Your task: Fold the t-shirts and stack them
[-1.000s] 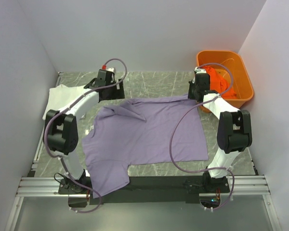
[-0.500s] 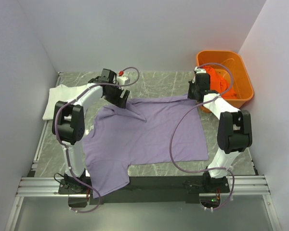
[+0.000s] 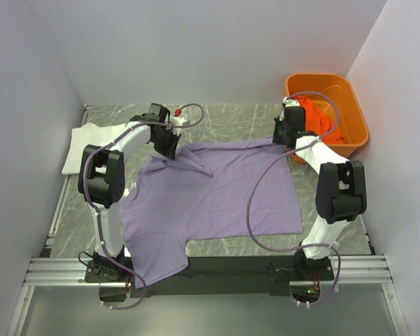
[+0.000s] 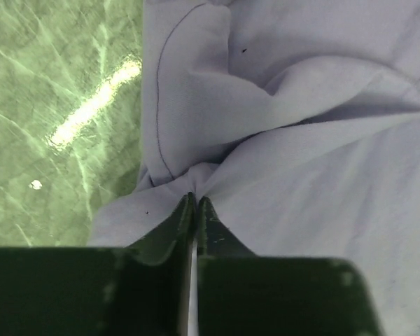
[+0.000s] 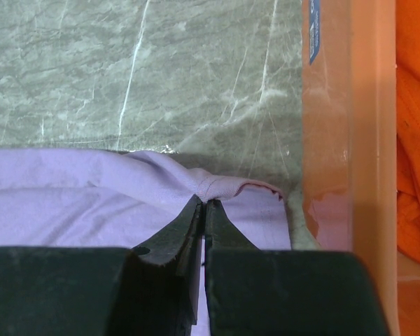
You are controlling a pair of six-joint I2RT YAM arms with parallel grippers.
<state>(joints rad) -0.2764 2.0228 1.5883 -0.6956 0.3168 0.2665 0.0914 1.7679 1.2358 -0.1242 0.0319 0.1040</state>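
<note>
The lavender-purple t-shirt [image 3: 210, 196] lies spread over the middle of the table. My left gripper [image 3: 169, 152] is shut on a bunched fold at its far left part, and the cloth [image 4: 280, 140] puckers around the fingertips [image 4: 185, 210]. My right gripper [image 3: 287, 140] is shut on the shirt's far right corner, pinching the hem [image 5: 217, 185] just left of the tub wall. A white t-shirt [image 3: 91, 143] lies folded at the far left of the table. A bright orange t-shirt [image 3: 320, 120] sits inside the tub.
An orange plastic tub [image 3: 353, 105] stands at the far right corner, its wall [image 5: 343, 119] close beside the right gripper. Grey marble tabletop [image 3: 224, 119] shows beyond the purple shirt. White walls enclose the table on three sides.
The left gripper turned, came down on the purple shirt's far left part and closed on it. The right arm has not moved.
</note>
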